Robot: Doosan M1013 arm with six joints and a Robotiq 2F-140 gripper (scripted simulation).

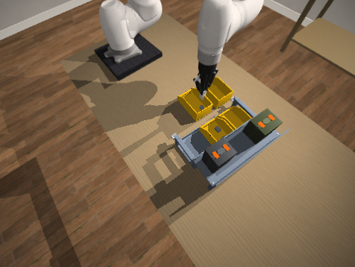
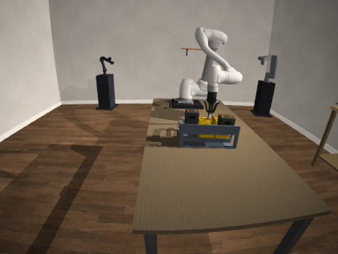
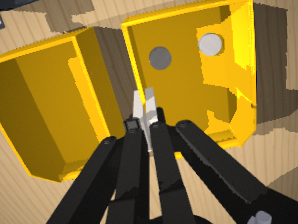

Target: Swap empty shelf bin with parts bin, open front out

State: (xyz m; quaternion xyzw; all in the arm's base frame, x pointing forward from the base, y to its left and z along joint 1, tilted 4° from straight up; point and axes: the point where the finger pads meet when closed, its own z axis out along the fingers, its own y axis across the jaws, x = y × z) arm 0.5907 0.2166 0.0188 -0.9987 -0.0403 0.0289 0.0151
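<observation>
Two yellow open bins stand side by side on the table behind the shelf. The bin with the parts [image 1: 195,104] holds a grey disc and a white disc, which show in the wrist view [image 3: 193,70]. The empty bin [image 1: 220,91] stands right beside it and also shows in the wrist view [image 3: 47,110]. My gripper [image 1: 202,95] points down between the two bins. In the wrist view its fingertips are pressed together on the thin side wall of the bin with the parts. The grey shelf [image 1: 227,143] stands just in front.
Two more yellow bins [image 1: 224,124] sit in the shelf, one with a grey part. The shelf's left end [image 1: 190,145] holds nothing. A black case [image 1: 220,154] and a green case [image 1: 265,124] with orange latches sit on the shelf. The robot base [image 1: 127,52] is at the table's far end.
</observation>
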